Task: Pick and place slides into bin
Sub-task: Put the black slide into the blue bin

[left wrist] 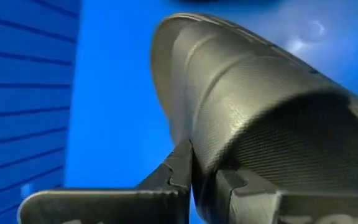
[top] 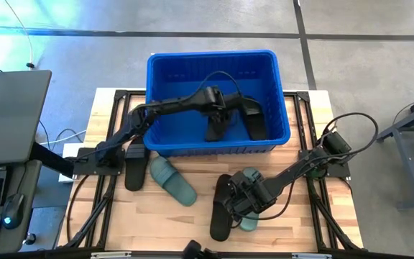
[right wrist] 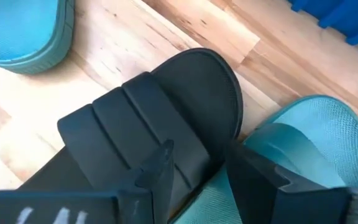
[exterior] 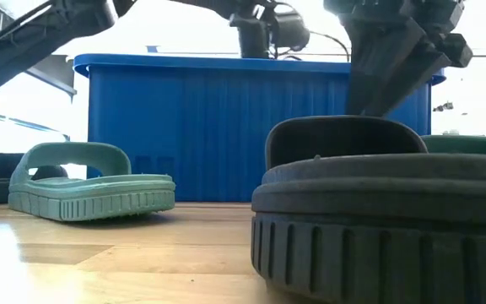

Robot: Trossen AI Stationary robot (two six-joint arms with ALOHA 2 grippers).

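Black open-toe slide sandal (left wrist: 260,106) hangs pinched by its strap in the left gripper (left wrist: 205,177), inside the ribbed bright blue plastic bin (top: 279,108). The right gripper (right wrist: 197,168), fingers parted, straddles another black slide's strap (right wrist: 135,124) on the wooden table (top: 300,230), a sage green slide (right wrist: 316,143) just beside it.

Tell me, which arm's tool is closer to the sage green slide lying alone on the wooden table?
Right. The left tool is over the blue plastic bin; the right tool is nearer the sage green slide, over the sandal pair.

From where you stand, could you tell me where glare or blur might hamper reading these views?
Low view: the room above the bin is blown out white, and the near black slide looms large and soft. Left wrist view: a held black slide fills the frame, with a glare patch on the bin's blue floor. High view: glare on the floor at the upper left.
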